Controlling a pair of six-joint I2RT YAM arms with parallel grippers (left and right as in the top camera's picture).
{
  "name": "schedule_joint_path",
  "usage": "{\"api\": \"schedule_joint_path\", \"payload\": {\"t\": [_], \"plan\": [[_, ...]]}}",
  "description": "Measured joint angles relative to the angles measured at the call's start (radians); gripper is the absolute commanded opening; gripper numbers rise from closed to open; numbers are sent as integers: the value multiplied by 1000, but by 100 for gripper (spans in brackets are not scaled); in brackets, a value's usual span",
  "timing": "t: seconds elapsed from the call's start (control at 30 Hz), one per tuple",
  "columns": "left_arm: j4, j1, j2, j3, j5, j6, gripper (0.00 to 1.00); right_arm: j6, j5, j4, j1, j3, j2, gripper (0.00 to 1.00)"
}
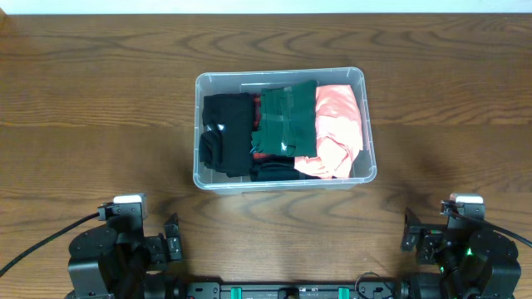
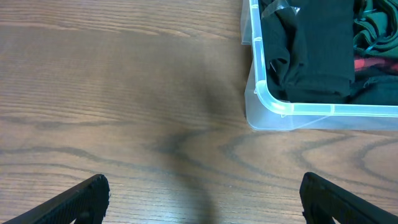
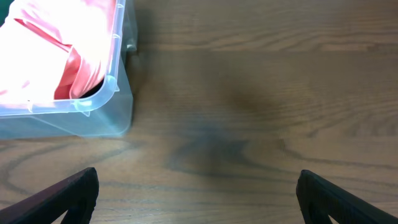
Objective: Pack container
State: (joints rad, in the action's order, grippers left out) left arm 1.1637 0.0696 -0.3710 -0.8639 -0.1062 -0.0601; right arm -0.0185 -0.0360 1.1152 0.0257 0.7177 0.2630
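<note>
The container sits at the centre of the overhead frame, flat on the wooden surface. Its open top faces up toward the camera. Its long axis runs left to right across the frame, and its short sides face the left and right edges.

Three folded garments fill the container side by side: a black garment at the left, a dark green garment in the middle and a salmon-pink garment at the right. No loose item shows on the surface, and no lid is in view. Packing is therefore judged complete or nearly so.

The left hand is at the lower left of the overhead frame, well apart from the container, with its fingers spread wide and empty. The right hand, at the lower right, is likewise spread wide and holds nothing.
</note>
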Motion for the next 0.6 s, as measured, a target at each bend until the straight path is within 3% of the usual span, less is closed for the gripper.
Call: {"api": "schedule_joint_path", "payload": {"t": [0.37,0.6], "plan": [[0,0,0,0,0,0,98,0,0,-1,0,-2,-11,99],[1,0,0,0,0,0,98,0,10,-123,-16,-114,-192,99]]}}
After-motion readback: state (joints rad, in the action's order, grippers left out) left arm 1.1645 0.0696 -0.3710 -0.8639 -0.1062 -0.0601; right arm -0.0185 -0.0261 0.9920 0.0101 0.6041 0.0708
